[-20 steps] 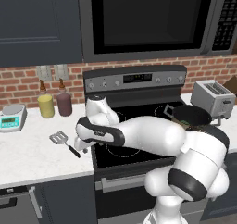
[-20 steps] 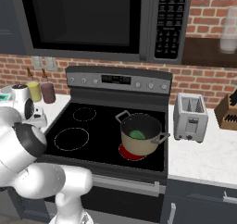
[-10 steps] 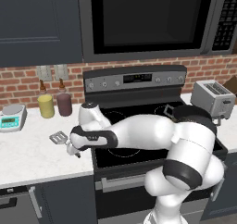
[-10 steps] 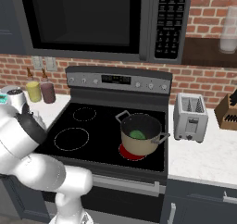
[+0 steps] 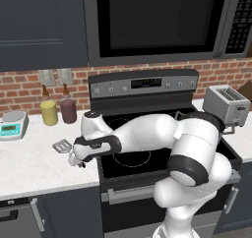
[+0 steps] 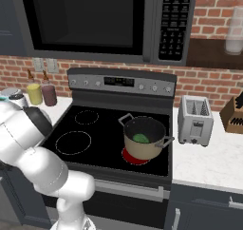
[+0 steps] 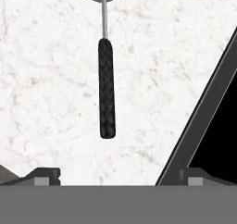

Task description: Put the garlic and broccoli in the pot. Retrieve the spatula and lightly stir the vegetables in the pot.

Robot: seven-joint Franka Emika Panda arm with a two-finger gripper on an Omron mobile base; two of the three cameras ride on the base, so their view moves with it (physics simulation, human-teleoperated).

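Left base view: arm reaches left over the white counter (image 5: pixel 29 168); gripper (image 5: pixel 75 161) sits low above the spatula (image 5: pixel 62 145), which lies left of the stove (image 5: pixel 142 153).

Right base view: pot (image 6: pixel 144 138) on the stove's front right burner, broccoli (image 6: pixel 140 138) inside; garlic not discernible.

Hand view: spatula handle (image 7: pixel 106 93) lies flat on the counter, centred between the fingertips (image 7: pixel 44 175), jaws spread wide, nothing pinched.
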